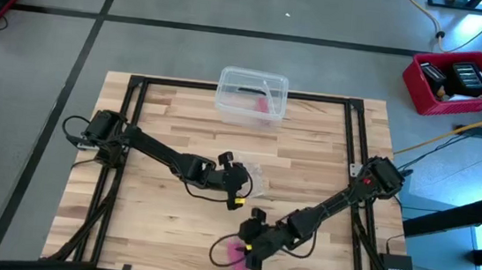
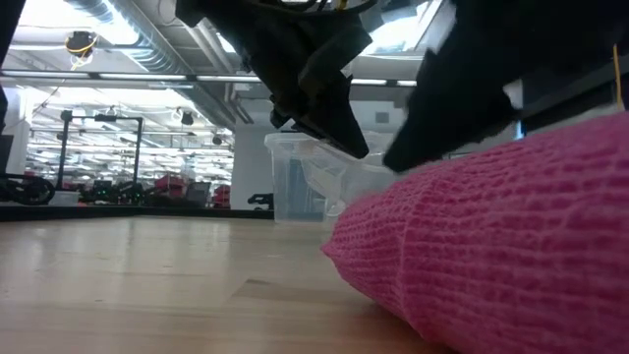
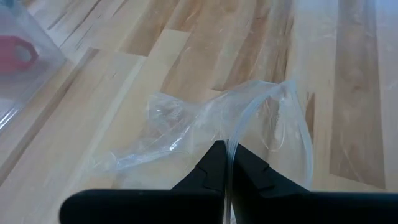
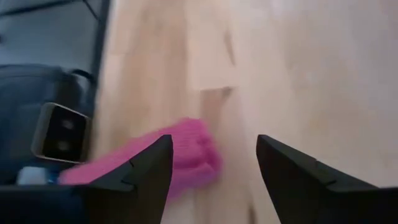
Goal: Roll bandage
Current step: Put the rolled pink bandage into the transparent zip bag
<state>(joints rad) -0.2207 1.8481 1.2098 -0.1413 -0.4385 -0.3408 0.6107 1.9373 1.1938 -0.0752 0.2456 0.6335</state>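
Observation:
The pink bandage [image 1: 231, 255] lies in a soft bunched heap on the table near its front edge. It fills the right of the low view [image 2: 491, 236]. My right gripper [image 1: 246, 249] is open just above it, and the bandage [image 4: 189, 152] lies ahead of the fingers, close to one of them. I cannot tell whether it touches. My left gripper [image 1: 240, 186] is at the table's middle, shut on a small clear plastic wrapper [image 3: 205, 121]. My left gripper pinches a thin crumpled part of the clear wrapper [image 3: 231, 149] between its two shut fingers [image 3: 211, 165]. The rest of the wrapper spreads out ahead of the fingers, low over the wood. Whether it is lifted clear, I cannot tell.
A clear plastic box [image 1: 251, 96] with something red inside stands at the table's far edge; it also shows in the low view [image 2: 295, 182]. A small camera block [image 4: 59, 134] sits at the front edge beside the bandage. A red crate [image 1: 455, 80] stands on the floor off the table.

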